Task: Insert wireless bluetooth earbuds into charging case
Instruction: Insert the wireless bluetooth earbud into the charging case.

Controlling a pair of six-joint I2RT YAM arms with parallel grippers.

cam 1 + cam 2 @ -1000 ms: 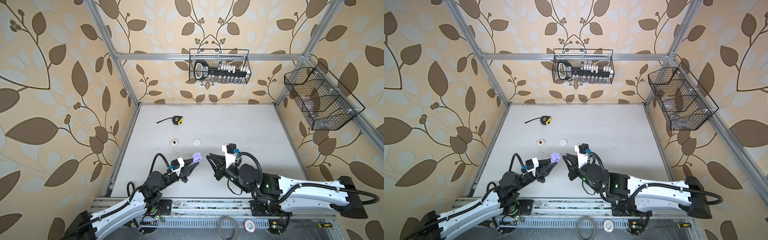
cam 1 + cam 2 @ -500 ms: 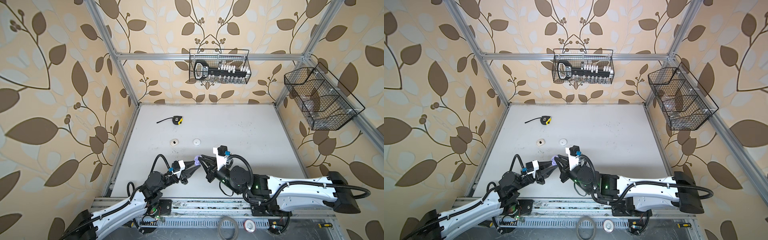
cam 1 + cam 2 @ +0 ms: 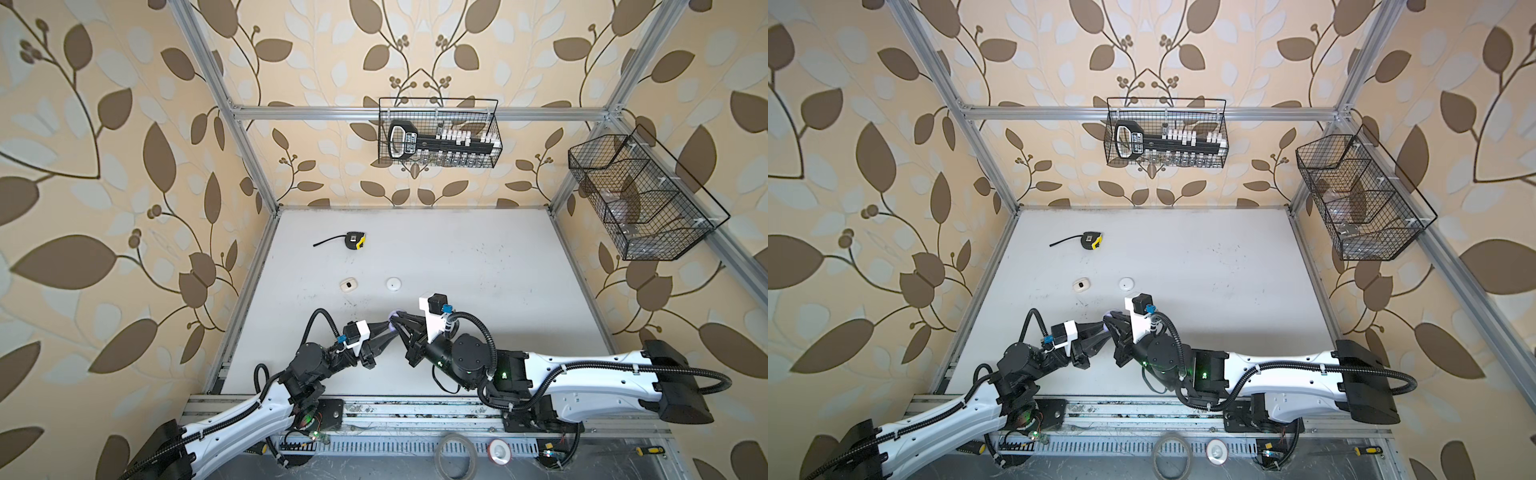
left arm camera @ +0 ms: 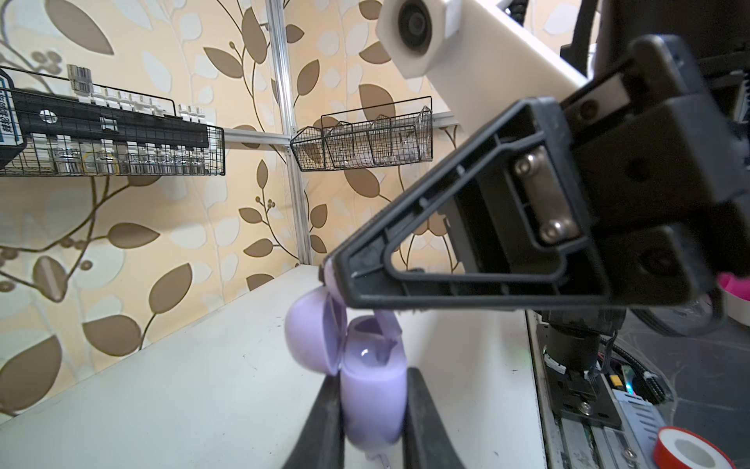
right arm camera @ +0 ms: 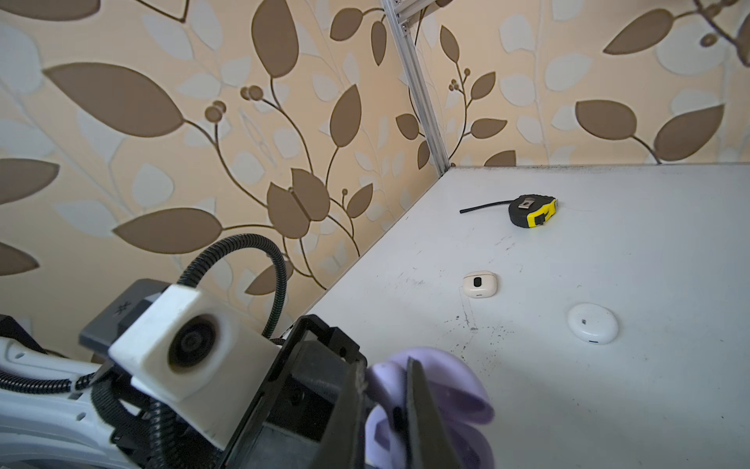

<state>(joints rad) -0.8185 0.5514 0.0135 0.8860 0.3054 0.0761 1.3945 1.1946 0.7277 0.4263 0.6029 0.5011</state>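
Observation:
My left gripper (image 4: 373, 390) is shut on the lilac charging case (image 4: 375, 406), which stands upright between its fingers with the lid (image 4: 310, 333) swung open. My right gripper (image 5: 383, 390) is shut on a lilac earbud (image 5: 383, 381). The earbud (image 4: 387, 331) sits at the case's open mouth, and its lower end is hidden there. In both top views the two grippers meet tip to tip near the table's front middle, left gripper (image 3: 385, 329) against right gripper (image 3: 395, 323), with only a lilac speck of the case (image 3: 1108, 322) showing.
A cream case (image 3: 348, 285) and a round white case (image 3: 393, 284) lie shut just behind the grippers. A yellow and black tape measure (image 3: 356, 241) lies further back on the left. Wire baskets hang on the back wall (image 3: 438, 133) and the right wall (image 3: 640, 199).
My right gripper has swung left from a hand's width away until its tips reach the case in my left gripper. The left gripper has barely moved.

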